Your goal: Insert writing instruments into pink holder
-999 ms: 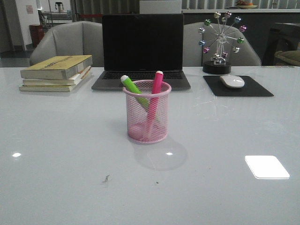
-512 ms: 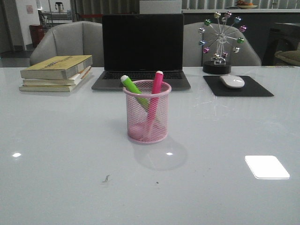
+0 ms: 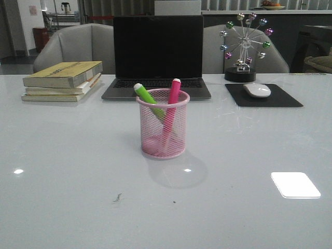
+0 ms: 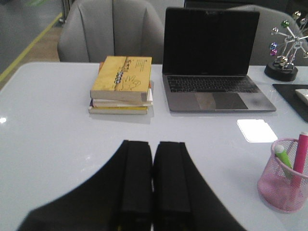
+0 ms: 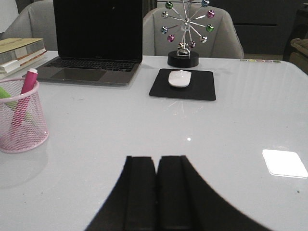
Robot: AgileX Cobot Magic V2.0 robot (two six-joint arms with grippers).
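The pink holder [image 3: 163, 124] stands upright mid-table. Inside it lean a green marker [image 3: 147, 96] and a pink marker [image 3: 171, 101], pale caps poking above the rim. The left wrist view has the pink holder [image 4: 284, 178] with the green marker [image 4: 283, 155] and the pink marker [image 4: 301, 153] off to one side, well away from my left gripper [image 4: 153, 144], which is shut and empty. The right wrist view shows the pink holder [image 5: 21, 120] and the pink marker [image 5: 23, 103], apart from my right gripper [image 5: 157, 159], shut and empty. Neither gripper shows in the front view.
A laptop [image 3: 157, 54] sits open behind the holder. A stack of books [image 3: 62, 80] lies at the back left. A white mouse [image 3: 257, 90] rests on a black pad [image 3: 263, 95] at the back right, beside a ball ornament [image 3: 244, 46].
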